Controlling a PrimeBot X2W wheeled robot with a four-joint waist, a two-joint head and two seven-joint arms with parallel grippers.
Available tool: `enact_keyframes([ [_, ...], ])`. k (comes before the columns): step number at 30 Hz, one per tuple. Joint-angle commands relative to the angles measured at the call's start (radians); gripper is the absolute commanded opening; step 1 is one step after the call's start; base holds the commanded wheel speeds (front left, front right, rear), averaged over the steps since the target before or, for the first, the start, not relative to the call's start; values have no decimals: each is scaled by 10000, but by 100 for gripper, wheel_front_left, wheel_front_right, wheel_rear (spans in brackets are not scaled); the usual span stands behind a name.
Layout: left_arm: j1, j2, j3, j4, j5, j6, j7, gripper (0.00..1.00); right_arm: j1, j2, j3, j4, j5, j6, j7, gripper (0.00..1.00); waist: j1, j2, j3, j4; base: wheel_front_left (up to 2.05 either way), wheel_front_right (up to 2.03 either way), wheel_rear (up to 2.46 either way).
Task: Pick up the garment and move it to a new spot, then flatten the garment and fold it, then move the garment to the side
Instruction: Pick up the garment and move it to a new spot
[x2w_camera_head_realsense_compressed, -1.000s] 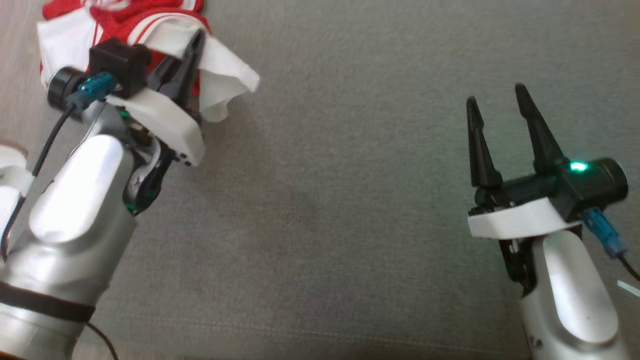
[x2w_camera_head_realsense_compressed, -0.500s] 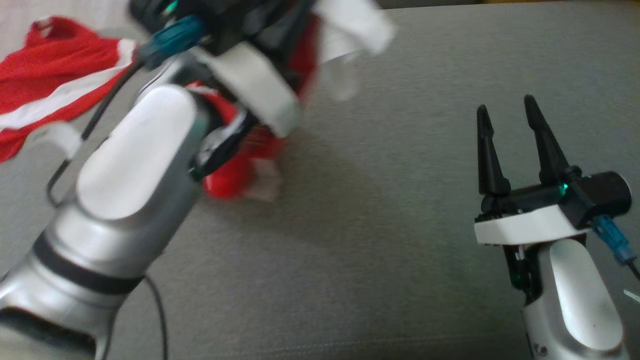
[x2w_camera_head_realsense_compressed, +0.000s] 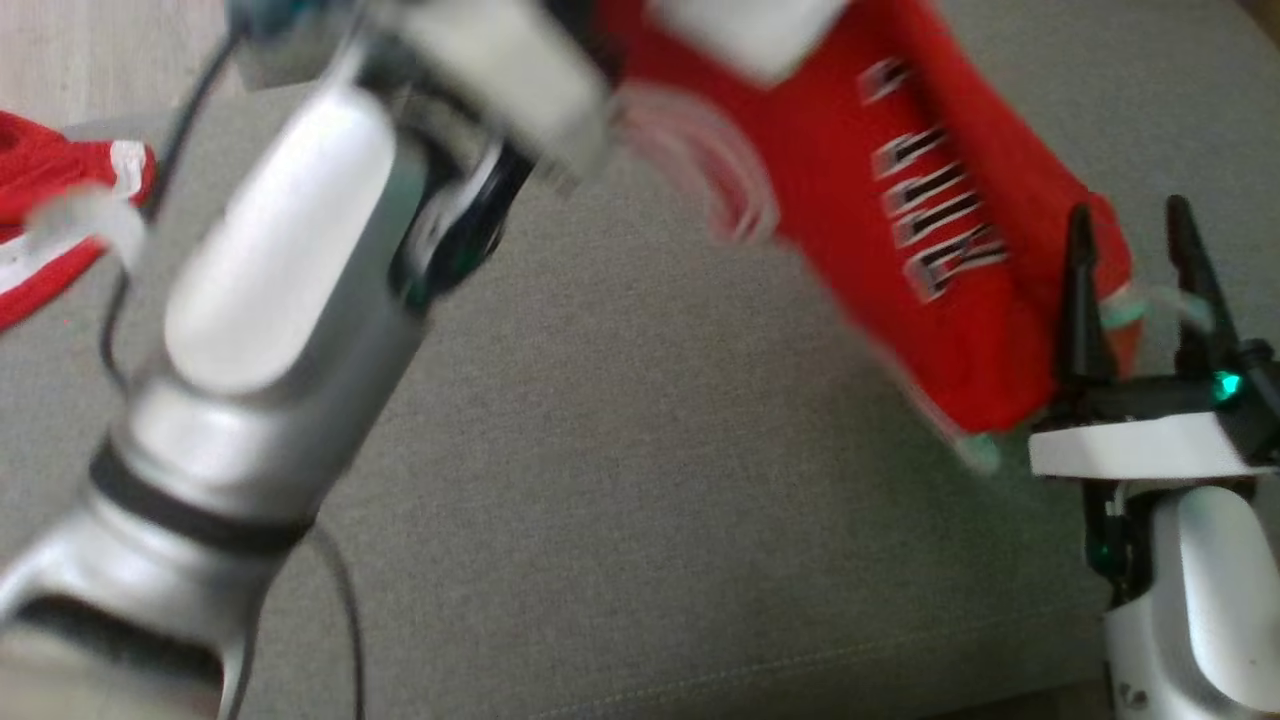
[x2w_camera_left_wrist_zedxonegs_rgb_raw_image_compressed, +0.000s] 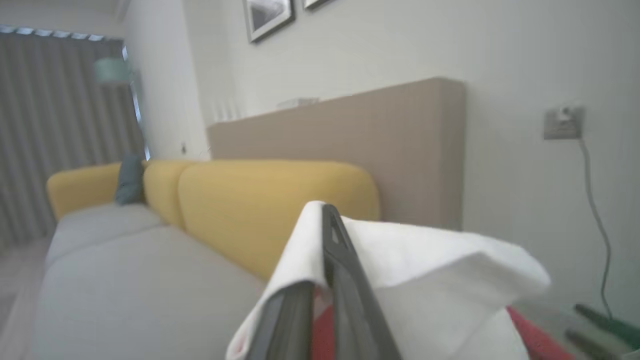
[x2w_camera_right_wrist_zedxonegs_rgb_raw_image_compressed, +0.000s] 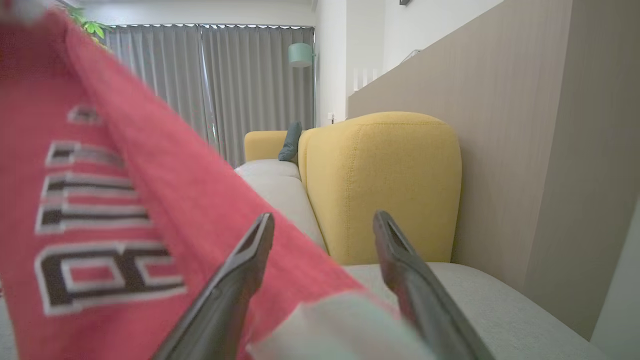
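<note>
The garment (x2w_camera_head_realsense_compressed: 900, 250) is a red jersey with black-and-white block lettering, hanging blurred in the air from the top middle down to the right. My left gripper (x2w_camera_left_wrist_zedxonegs_rgb_raw_image_compressed: 324, 235) is shut on a white panel of the garment (x2w_camera_left_wrist_zedxonegs_rgb_raw_image_compressed: 425, 280), whose cloth drapes over the fingers. In the head view the left arm (x2w_camera_head_realsense_compressed: 280, 280) reaches up past the top edge. My right gripper (x2w_camera_head_realsense_compressed: 1128, 210) stands open at the lower right, with the garment's lower end hanging just behind its fingers. In the right wrist view the garment (x2w_camera_right_wrist_zedxonegs_rgb_raw_image_compressed: 100, 200) sweeps across the left, past the open right gripper (x2w_camera_right_wrist_zedxonegs_rgb_raw_image_compressed: 324, 217).
The work surface is a grey sofa seat (x2w_camera_head_realsense_compressed: 650, 500) with a yellow backrest (x2w_camera_right_wrist_zedxonegs_rgb_raw_image_compressed: 390, 175) and a beige panel wall behind. More red and white cloth (x2w_camera_head_realsense_compressed: 40, 200) lies at the left edge; it is a separate piece from the garment.
The left arm has lifted the garment off the left of the seat and swung it up and to the right, as far as the right gripper. The head view has shifted too.
</note>
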Motion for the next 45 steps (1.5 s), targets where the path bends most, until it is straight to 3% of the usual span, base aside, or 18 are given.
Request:
enact_keyframes([
  [1, 664, 616, 497, 211, -113, 298, -235, 0, -132, -12, 114, -465, -52, 75, -61, 100, 0, 0, 111, 58, 0, 0, 0],
  [8, 2987, 826, 864, 1572, -669, 874, -1167, 0, -78, -12, 80, -517, -153, 75, -61, 100, 0, 0, 353, 349, 0, 0, 0],
  [18, 5024, 298, 1435, 2829, -1702, 782, -2126, 0, 71, -12, 630, -497, -467, 75, -61, 100, 0, 0, 558, 958, 0, 0, 0],
  [19, 5084, 268, 1504, 2888, -1671, 766, -2198, 14, 73, -12, 694, -480, -482, 75, -61, 100, 0, 0, 569, 993, 0, 0, 0],
  [22, 5221, 159, 1725, 2951, -1486, 670, -2315, 100, 84, -12, 918, -423, -518, 75, -61, 100, 0, 0, 578, 1077, 0, 0, 0],
  [35, 7276, -118, 3416, 899, 465, 11, -2343, 100, 620, -12, 1412, 111, -495, 75, -61, 100, 0, 0, -815, 1363, 0, 0, 0],
  [45, 9278, -540, 4022, -195, 1553, 183, -2343, 100, 1665, -12, 1265, 386, -486, 75, -61, 100, 0, 0, -1789, 1697, 0, 0, 0],
])
